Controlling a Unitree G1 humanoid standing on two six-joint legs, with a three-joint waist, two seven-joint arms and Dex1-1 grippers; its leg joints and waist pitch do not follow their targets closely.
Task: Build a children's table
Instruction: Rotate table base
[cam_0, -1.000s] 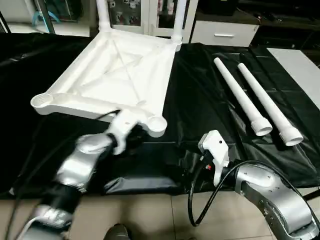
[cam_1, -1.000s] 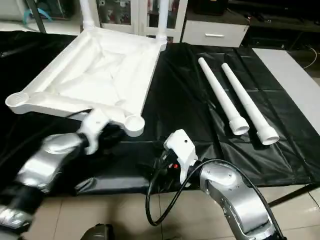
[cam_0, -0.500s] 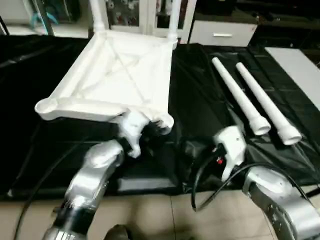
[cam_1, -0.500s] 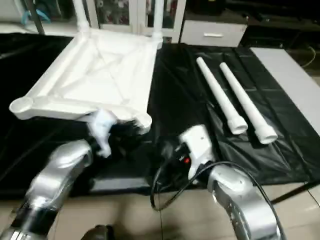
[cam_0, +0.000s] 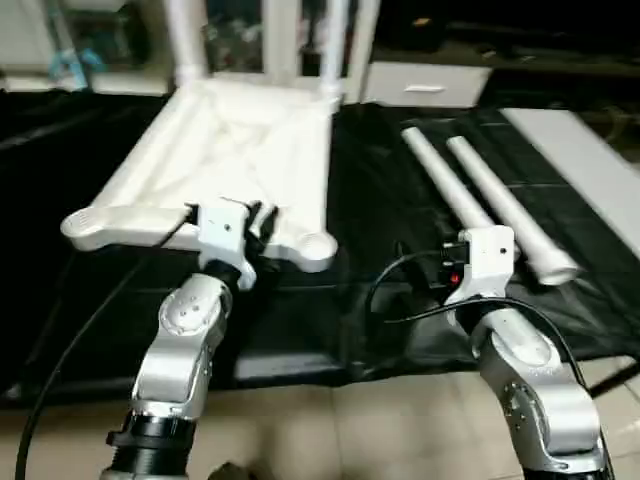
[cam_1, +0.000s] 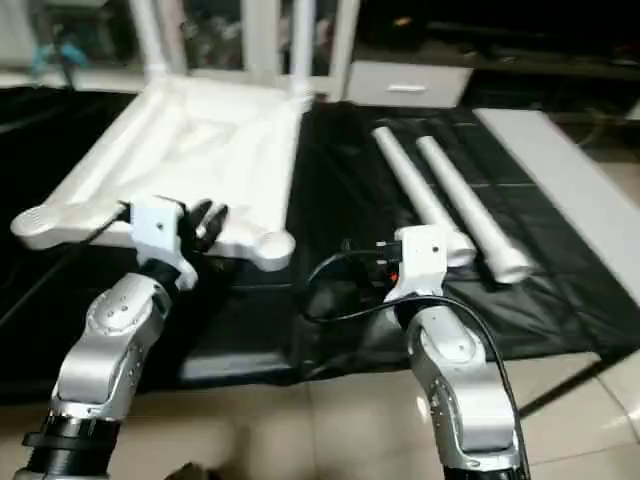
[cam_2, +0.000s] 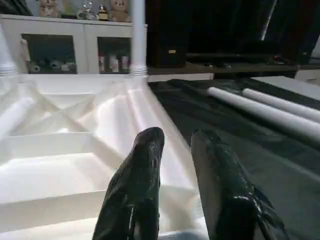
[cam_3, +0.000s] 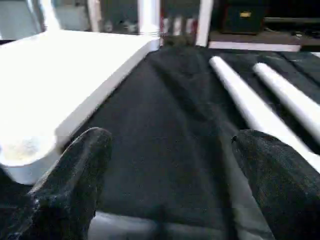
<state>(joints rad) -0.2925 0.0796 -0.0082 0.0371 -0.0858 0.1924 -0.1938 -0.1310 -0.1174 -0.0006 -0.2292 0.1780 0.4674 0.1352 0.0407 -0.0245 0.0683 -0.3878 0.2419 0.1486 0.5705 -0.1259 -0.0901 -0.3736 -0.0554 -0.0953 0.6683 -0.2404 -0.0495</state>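
The left gripper (cam_2: 175, 145), glossy black fingers slightly parted and holding nothing, hovers over the upturned white ribbed plastic tabletop (cam_0: 240, 150) on crinkled black sheeting (cam_0: 390, 200), while the right gripper (cam_3: 170, 150) is spread wide beside two smooth white tapered legs (cam_0: 480, 195).

White table top (cam_0: 240, 160) with X-ribbed underside; two white loose legs (cam_0: 480, 195) at three o'clock on the glossy black cloth (cam_0: 380, 200). Black gripper fingers (cam_2: 145, 165), silver forearms (cam_0: 185, 340).

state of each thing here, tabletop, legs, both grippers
tabletop: upside down on the black sheet, ribbed underside up
fitted legs: two upright in the far corner sockets
loose legs: two lying side by side on the sheet
left gripper: narrowly open, empty
right gripper: wide open, empty
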